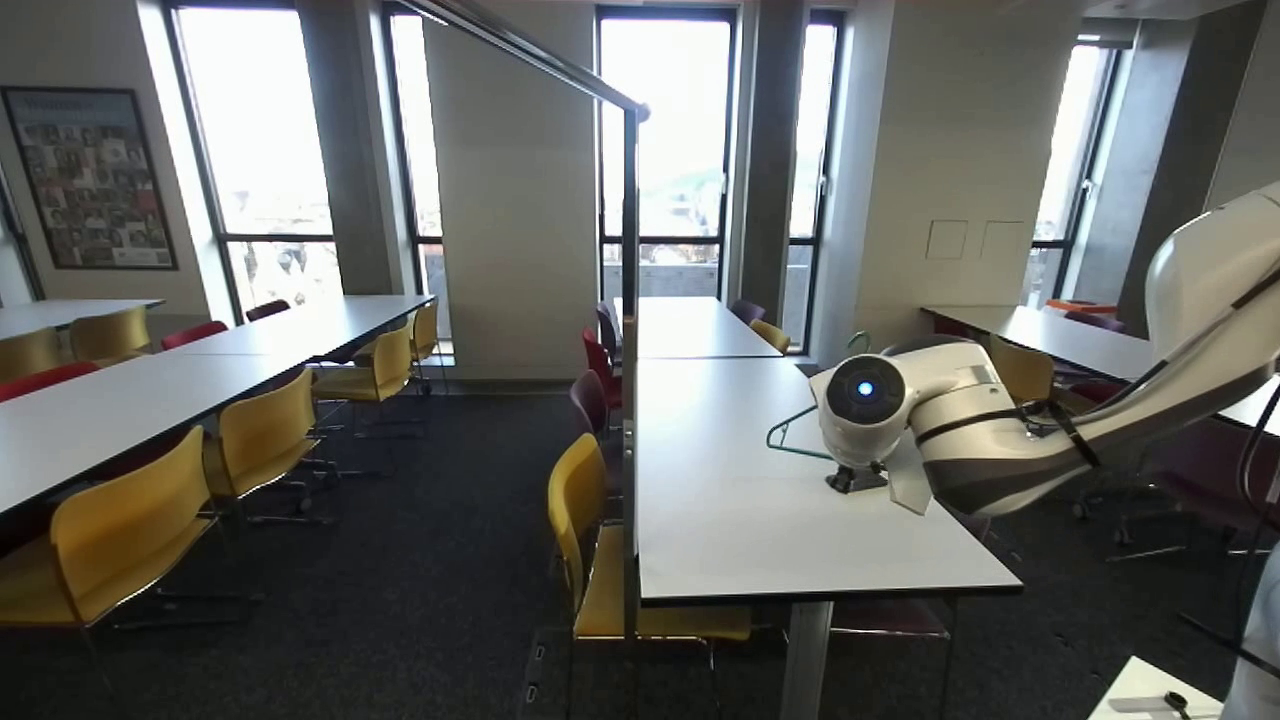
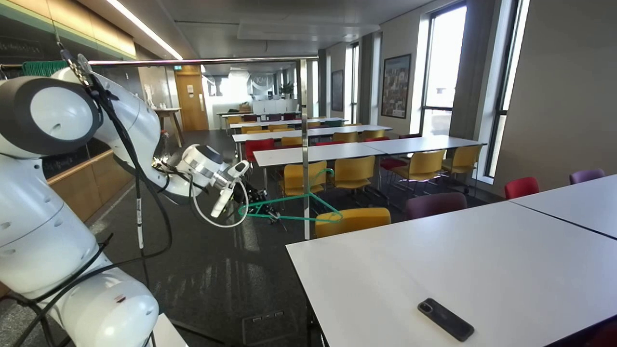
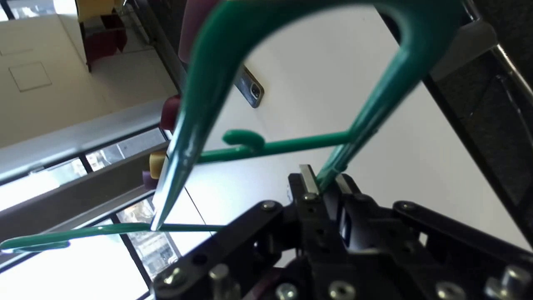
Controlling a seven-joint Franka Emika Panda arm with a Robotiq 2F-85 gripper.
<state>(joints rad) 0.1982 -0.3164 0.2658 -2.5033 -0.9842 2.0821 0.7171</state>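
Observation:
My gripper (image 3: 324,183) is shut on a green plastic hanger (image 3: 204,100), whose thin end runs between the two fingertips. The hanger's thick curved part looms close to the camera across the top of the wrist view. In an exterior view the hanger (image 2: 324,204) is held up in the air, stretching sideways from the black gripper (image 2: 272,214) with its hook upward. From the opposite angle, the robot's wrist hides part of the hanger (image 1: 785,440), and the gripper (image 1: 856,482) points down in front of the white table.
A metal clothes rail (image 2: 193,61) with several green hangers (image 2: 44,68) runs overhead, with an upright post (image 2: 304,140) near the held hanger. A dark phone (image 2: 446,319) lies on the white table (image 2: 434,270). Yellow chairs (image 1: 578,500) stand alongside.

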